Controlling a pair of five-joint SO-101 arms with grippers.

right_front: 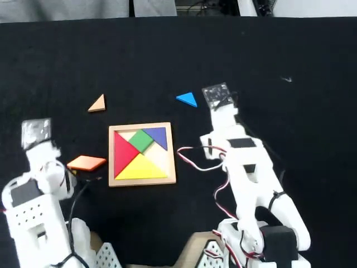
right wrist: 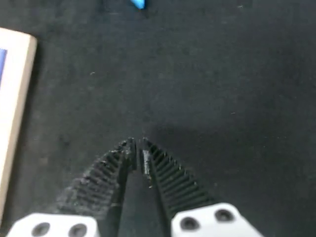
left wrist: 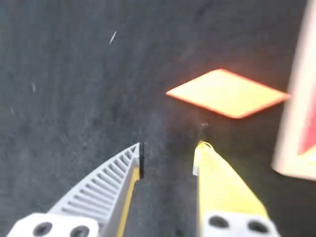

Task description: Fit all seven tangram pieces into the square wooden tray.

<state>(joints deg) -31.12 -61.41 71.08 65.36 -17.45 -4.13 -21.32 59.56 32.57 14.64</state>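
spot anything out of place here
Three pieces lie on the table outside the wooden tray: an orange parallelogram close beside it, a tan triangle and a blue triangle farther off. Nothing looks damaged.

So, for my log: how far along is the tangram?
Done: red triangle, yellow triangle, green square and dark blue triangle lie in the tray. In hand: nothing; the open left gripper is by the orange parallelogram. Left: it, the tan triangle and the light blue triangle.

High view looks down over the whole worktop (right_front: pixel 279 56); both wrist views sit close above it, each catching the tray (right_front: pixel 142 181) rim.
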